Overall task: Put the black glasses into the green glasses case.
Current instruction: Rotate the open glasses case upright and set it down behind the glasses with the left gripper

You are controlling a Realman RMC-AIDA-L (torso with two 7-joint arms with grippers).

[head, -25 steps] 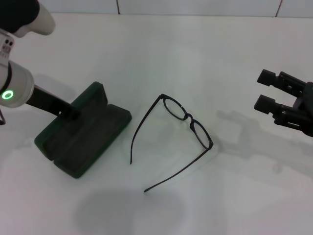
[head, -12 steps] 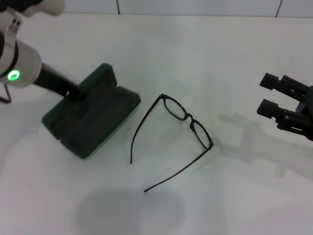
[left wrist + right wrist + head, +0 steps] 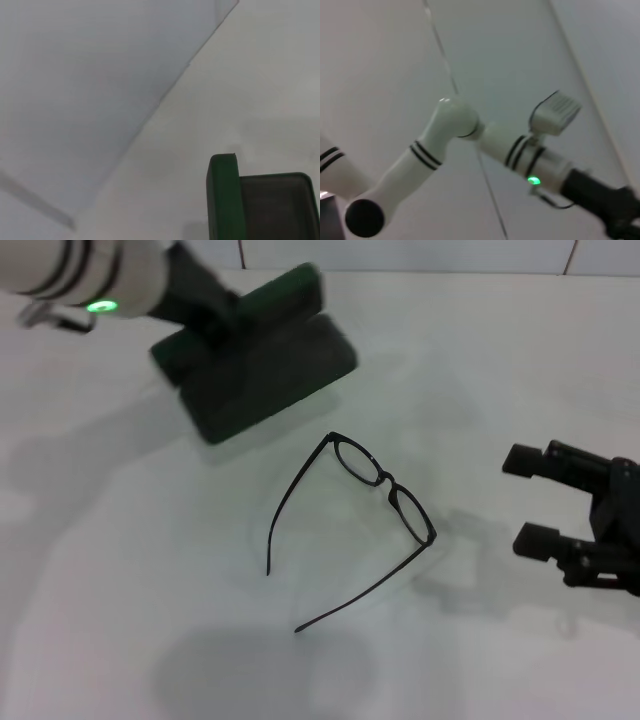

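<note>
Placement is not yet done. Black glasses (image 3: 375, 480) lie unfolded on the surface (image 3: 480, 370), ungrasped. Green glasses case (image 3: 255, 360), open, is gripped by the left gripper (image 3: 215, 315). Right gripper (image 3: 560, 510) hovers open beside the glasses.

There is 1 pair of black glasses (image 3: 352, 528), lying open at the centre of the head view, with 2 oval lenses and 2 long temple arms spread out toward the lower left of the frame.

There is 1 green glasses case (image 3: 262, 365), open in the upper left of the head view, showing 2 halves; 1 corner of it also appears at the lower right of the left wrist view.

There are 2 robot arms: the left arm (image 3: 85, 275) in the upper left corner of the head view, carrying 1 green light, and the right gripper (image 3: 556, 505) at the right edge, showing 2 separated fingers.

There is 1 white table (image 3: 140, 570).
</note>
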